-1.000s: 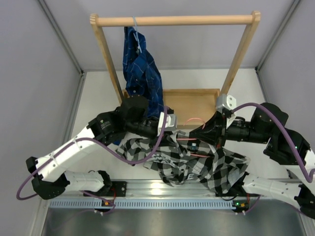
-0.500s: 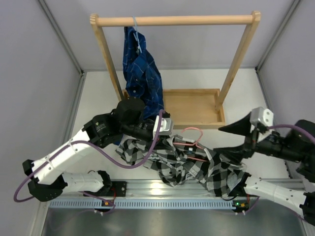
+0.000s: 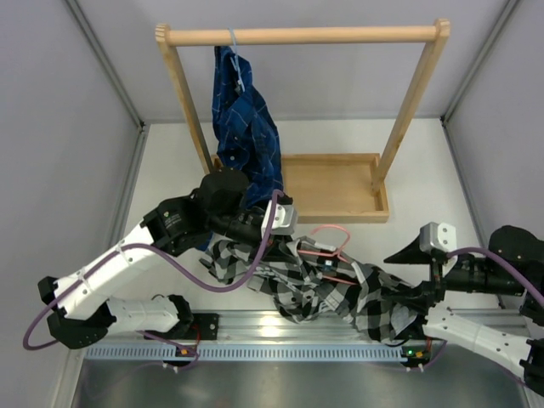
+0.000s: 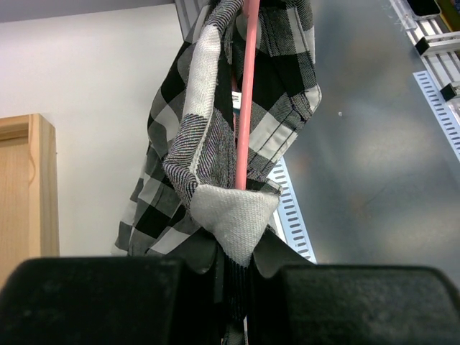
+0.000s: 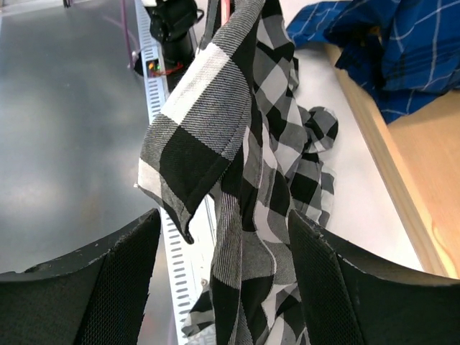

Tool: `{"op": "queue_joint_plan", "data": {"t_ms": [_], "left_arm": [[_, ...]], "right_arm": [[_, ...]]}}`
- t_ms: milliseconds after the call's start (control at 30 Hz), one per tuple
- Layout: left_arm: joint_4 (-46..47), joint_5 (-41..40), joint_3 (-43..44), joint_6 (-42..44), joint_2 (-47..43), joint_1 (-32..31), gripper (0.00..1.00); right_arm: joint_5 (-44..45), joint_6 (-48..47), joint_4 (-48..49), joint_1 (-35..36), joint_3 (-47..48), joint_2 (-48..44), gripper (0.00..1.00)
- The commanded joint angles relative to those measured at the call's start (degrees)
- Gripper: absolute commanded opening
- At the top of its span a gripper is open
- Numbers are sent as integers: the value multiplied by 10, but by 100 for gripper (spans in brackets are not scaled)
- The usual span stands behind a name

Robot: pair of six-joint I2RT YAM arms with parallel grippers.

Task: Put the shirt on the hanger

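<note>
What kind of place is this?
Most likely a robotics lab test cell: gray partition walls box in a white table, robot arms are bolted to an aluminum rail, and a wooden garment rack stands on the table.

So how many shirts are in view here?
2. The black-and-white check shirt is bunched at the table's near side; the dark blue plaid shirt hangs from the wooden rack's rail, back left. None seems hidden.

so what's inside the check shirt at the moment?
The pink hanger: one wire runs up inside the folds of the shirt, and its hook loop pokes out in the top view. The rest of the frame is covered by fabric, so seating can't be judged.
</note>
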Motion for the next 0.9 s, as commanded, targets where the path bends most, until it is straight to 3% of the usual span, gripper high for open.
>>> {"op": "queue_joint_plan", "data": {"t_ms": [0,267,433,467,800,867], "left_arm": [[26,36,30,-11,9,-2,0],[27,42,44,-23,30,-2,0],[26,49,44,-23,29,-2,0],[26,51,43,-23,28,-2,0],[26,50,42,-22,19,-2,0],[27,47,48,-25,17,-2,0]], "right_arm": [[-16,-20,26,3,-17,6,69],[-79,-30,123,3,-64,30,64],[-28,-21,172,4,-81,26,24],[-23,-18,179,3,-85,24,22],[10,23,249,3,-117,-14,15],[3,22,247,3,-124,-13,8]]}}
